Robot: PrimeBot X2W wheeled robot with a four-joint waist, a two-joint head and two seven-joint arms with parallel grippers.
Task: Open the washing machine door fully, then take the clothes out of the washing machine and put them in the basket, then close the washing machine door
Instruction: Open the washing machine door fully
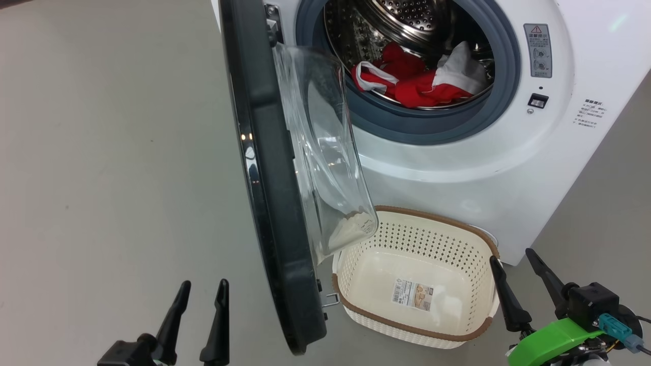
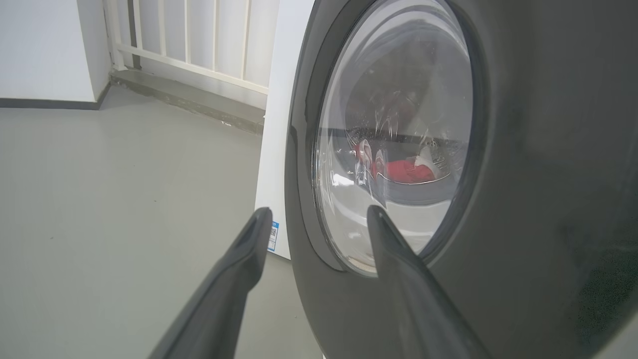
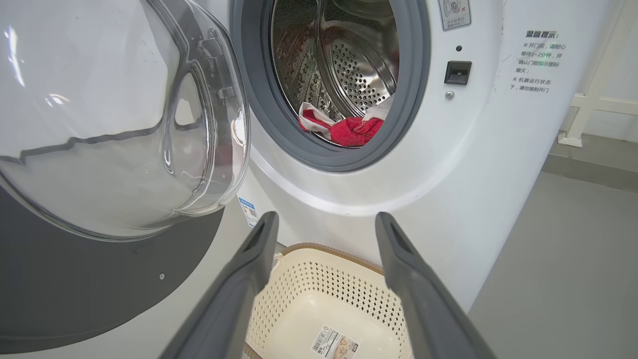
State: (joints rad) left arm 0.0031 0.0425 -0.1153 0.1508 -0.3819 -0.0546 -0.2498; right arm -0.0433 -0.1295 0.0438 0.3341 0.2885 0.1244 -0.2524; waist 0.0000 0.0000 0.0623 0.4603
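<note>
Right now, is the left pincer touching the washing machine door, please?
Apart. The head view shows bare floor between the left pincer and the washing machine door.

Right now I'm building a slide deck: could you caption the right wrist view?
Open right claw near the basket, facing red clothes in the washing machine beside its open door.

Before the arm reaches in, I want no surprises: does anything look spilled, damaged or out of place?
Nothing spilled or damaged. The door stands partway open, and in the head view its glass bowl overlaps the basket at its left corner, so it may crowd the drop. The clothes lie in the drum.
</note>
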